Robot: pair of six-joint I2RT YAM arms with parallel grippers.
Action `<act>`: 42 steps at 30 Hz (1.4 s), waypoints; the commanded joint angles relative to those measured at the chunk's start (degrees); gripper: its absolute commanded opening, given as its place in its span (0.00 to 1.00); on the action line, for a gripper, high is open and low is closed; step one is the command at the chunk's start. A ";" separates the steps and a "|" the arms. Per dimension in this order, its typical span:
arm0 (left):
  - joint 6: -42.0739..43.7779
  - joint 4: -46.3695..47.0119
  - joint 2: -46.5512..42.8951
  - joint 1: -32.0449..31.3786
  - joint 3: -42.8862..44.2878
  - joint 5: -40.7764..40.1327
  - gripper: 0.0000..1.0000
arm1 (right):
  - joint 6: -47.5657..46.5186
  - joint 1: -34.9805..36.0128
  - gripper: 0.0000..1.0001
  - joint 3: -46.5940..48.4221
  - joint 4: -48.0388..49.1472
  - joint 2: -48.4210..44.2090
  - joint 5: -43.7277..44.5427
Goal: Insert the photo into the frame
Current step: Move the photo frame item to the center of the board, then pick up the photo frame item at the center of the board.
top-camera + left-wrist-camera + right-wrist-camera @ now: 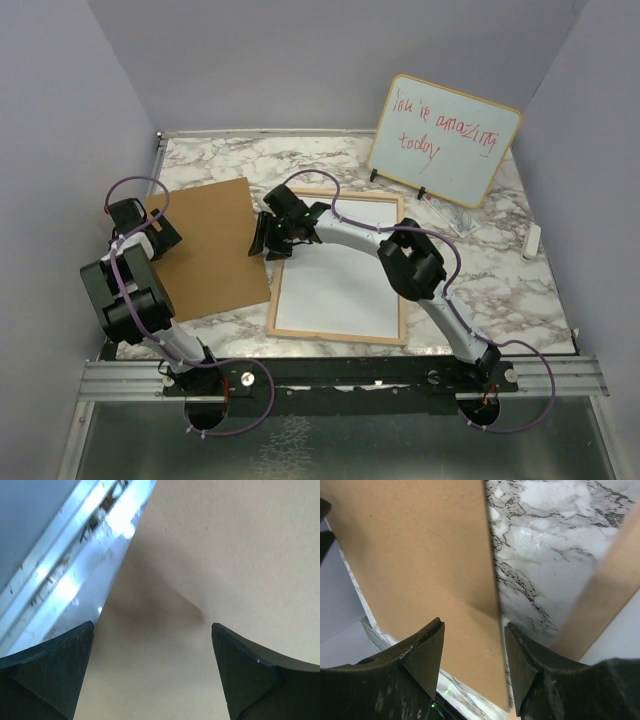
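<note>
The frame (340, 335) lies flat mid-table, a light wood rim around a plain white inside; one of its rails (605, 595) crosses the right wrist view. The photo is hidden. A plain brown backing board (210, 250) lies left of the frame. My right gripper (266, 242) hangs open over the board's right edge (492, 580), which runs between its fingers (474, 623), close to the right one. My left gripper (152, 228) stands wide open over the board's left part (225, 555), nothing between its fingers (152, 625).
A wood-rimmed whiteboard (445, 135) with red writing leans at the back right. A small clear object (455, 215) and a white object (532, 240) lie on the marble table (500, 290) at the right. A metal rail (55, 565) borders the table's left side. Walls enclose three sides.
</note>
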 commanded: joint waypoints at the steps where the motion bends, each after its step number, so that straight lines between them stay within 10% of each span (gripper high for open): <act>1: -6.15 -12.04 -2.98 -2.81 -6.88 1.25 0.99 | 0.80 -0.13 0.57 -2.02 -5.34 3.60 1.98; 25: -8.00 -13.56 1.66 -2.78 -4.90 14.25 0.91 | -3.45 -0.13 0.57 -2.75 12.17 -0.87 -18.66; 42: -12.75 -11.45 -4.50 -3.06 -5.12 18.64 0.81 | 0.57 -0.94 0.54 -10.34 17.85 -15.20 -10.50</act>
